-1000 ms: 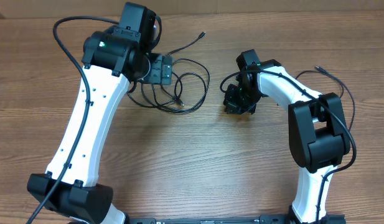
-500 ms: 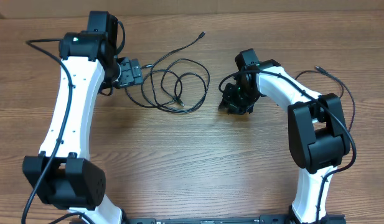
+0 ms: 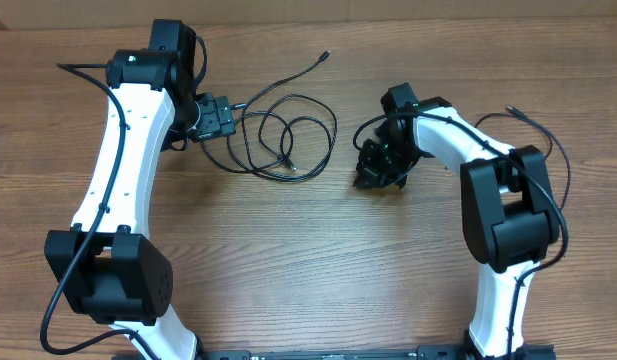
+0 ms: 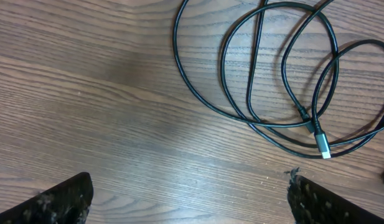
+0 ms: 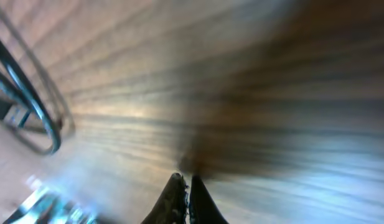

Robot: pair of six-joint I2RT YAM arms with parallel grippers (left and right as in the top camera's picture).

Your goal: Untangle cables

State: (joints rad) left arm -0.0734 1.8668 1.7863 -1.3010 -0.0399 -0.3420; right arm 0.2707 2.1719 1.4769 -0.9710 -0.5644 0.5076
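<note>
Soft, even light from above leaves faint shadows under the arms on the tabletop (image 3: 288,250). The left wrist view shows the cables (image 4: 317,138) sharply. The right wrist view is smeared, with bluish glare at lower left.

Overhead view, change over one second. The left arm (image 3: 118,170) has swung toward the left of the frame, carrying the left end effector (image 3: 226,117) off the left-hand loops of the cables (image 3: 288,140). Those loops, formerly covered, now lie exposed just to its right. In the last half second it edged slightly back rightward. The right end effector (image 3: 378,170) has shifted marginally toward the lower left.
</note>
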